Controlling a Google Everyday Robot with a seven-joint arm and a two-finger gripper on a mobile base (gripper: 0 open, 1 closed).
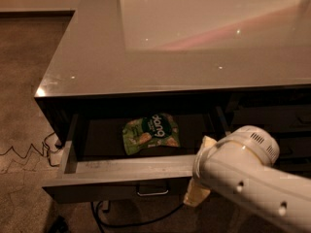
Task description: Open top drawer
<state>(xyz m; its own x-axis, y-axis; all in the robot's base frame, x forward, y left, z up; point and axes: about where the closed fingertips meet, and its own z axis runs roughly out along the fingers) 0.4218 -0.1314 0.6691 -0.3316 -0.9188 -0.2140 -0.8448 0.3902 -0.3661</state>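
The top drawer [112, 170] stands pulled out from under the counter, showing its light grey front wall and dark inside. A green snack bag [149, 133] lies flat on the drawer floor. The small metal loop handle [152, 191] sits at the centre of the drawer front, below the rim. My white arm [243, 178] comes in from the lower right. My gripper [198, 194] is at the drawer's front right, just right of the handle and apart from it, mostly hidden by the arm.
A glossy grey counter top [160, 47] spans the drawer. More dark drawer fronts [272, 115] lie to the right. Cables [29, 152] and a black cord [121, 222] lie on the speckled floor at left and under the drawer.
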